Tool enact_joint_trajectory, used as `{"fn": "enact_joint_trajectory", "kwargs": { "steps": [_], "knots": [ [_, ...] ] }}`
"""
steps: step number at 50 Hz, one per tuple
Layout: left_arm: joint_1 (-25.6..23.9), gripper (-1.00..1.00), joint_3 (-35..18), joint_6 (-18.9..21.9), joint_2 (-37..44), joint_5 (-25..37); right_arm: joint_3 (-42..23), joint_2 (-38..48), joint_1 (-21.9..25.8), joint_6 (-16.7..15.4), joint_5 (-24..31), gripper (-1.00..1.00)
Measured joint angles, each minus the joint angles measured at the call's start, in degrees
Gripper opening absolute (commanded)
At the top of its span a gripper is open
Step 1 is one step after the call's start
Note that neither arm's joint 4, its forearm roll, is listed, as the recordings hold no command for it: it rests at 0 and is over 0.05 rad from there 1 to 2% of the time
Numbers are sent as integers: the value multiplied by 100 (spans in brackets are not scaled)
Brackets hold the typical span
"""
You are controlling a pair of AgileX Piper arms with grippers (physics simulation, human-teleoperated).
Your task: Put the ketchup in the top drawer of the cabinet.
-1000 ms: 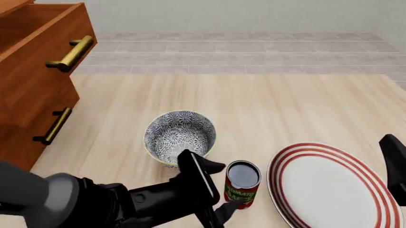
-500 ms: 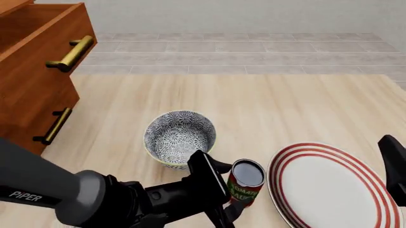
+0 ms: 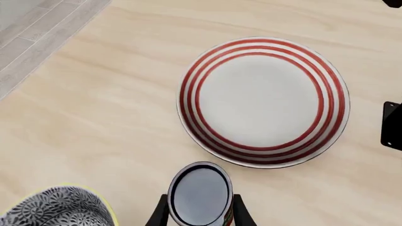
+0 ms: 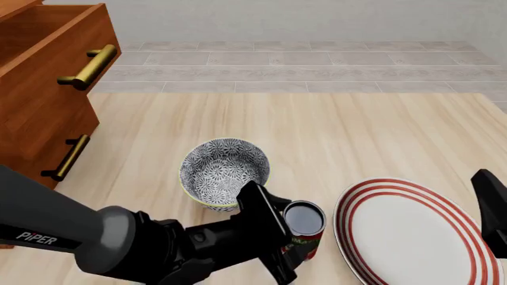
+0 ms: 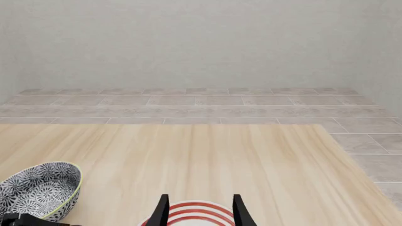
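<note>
Left tool [image 3: 199, 214] grips upright ketchup [image 4: 303, 230], top facing up.

Your front view looks down over the table [image 4: 333, 130]; only the right wrist view sits low, both wrist views sharing the plate [image 3: 264, 101].

"PIPER" on left arm [image 4: 47, 228]

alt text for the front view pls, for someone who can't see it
The left gripper closes around the ketchup on a pale wooden table, between a patterned bowl and a red-ringed plate. At far left the cabinet has its top drawer pulled open.
</note>
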Motion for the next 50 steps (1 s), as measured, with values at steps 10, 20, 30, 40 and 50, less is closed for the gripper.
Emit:
{"fn": "enact_joint_trajectory", "kwargs": {
  "steps": [10, 20, 30, 40, 50],
  "knots": [
    [-33, -100, -14, 0, -56, 41, -18, 5, 3, -3, 17, 100],
    [-77, -100, 102, -30, -238, 43, -31, 2, 6, -5, 34, 100],
    [-128, -100, 299, -54, -730, 182, -21, 0, 9, -4, 25, 100],
    [-157, -100, 532, -27, -1424, 441, -22, 4, 20, 4, 28, 100],
    [-159, -100, 723, 37, -2273, 837, -23, 1, 29, 9, 36, 100]
  ]
}}
